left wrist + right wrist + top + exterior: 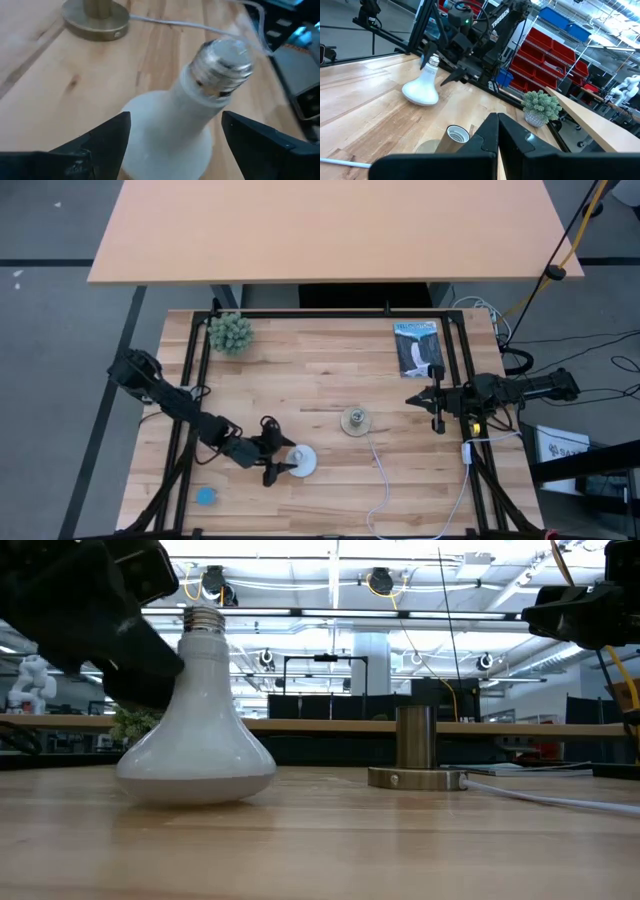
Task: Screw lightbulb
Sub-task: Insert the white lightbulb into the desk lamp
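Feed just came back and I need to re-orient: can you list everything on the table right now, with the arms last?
lightbulb: one, white with silver screw base, standing dome-down on the table's near side, base up.
socket: one, brass-coloured round base with upright tube, mid-table, right of the bulb.
cord: one, white, running from the socket toward the near right edge.
blue disc: one, near left corner.
plant: one, green, small pot, far left corner.
booklet: one, blue and white cover, far right.
left gripper: open, fingers either side of the bulb's neck, not closed on it.
right gripper: shut, empty, hanging right of the socket.
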Available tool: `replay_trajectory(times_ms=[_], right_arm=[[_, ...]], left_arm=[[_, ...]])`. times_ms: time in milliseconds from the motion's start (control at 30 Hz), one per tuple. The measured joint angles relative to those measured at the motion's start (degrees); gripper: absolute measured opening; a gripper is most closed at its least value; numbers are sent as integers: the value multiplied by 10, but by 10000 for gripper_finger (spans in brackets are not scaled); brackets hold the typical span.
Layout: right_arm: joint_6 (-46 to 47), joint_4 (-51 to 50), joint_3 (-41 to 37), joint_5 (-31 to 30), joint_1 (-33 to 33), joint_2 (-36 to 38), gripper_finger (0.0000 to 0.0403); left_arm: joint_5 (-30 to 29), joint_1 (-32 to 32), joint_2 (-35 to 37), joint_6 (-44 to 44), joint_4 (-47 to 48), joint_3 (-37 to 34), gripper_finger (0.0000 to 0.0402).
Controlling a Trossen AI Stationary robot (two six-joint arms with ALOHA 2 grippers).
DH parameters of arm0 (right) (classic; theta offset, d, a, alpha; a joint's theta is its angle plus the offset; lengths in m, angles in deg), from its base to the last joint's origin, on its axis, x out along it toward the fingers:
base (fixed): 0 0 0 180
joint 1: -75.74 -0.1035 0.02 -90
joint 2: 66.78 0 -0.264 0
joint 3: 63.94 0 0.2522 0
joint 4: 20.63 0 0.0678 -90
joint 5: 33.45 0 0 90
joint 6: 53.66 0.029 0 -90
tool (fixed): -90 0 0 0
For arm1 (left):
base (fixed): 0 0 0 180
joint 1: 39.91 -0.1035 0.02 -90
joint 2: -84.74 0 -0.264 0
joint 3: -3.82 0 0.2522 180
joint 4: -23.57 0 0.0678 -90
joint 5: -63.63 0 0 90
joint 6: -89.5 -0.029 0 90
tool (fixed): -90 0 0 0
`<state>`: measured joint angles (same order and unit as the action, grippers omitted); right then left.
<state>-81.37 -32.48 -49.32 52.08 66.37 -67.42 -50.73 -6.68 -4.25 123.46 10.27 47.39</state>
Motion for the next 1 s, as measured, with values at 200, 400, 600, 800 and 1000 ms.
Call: replay_trajectory(times_ms=[200, 400, 600, 800, 1000], right_arm=[[0, 0, 0, 0, 0, 0, 0], [0, 0, 0, 0, 0, 0, 0], [0, 0, 0, 0, 0, 0, 0], [0, 0, 0, 0, 0, 0, 0], [0, 0, 0, 0, 0, 0, 0]], left_arm=[[-11, -4, -3, -56, -12, 0, 318], [-11, -20, -3, -115, -15, 0, 318], [-9, -39, -3, -126, -72, 0, 318], [14, -50, -3, -147, -74, 0, 316], [14, -52, -3, -150, -74, 0, 267]])
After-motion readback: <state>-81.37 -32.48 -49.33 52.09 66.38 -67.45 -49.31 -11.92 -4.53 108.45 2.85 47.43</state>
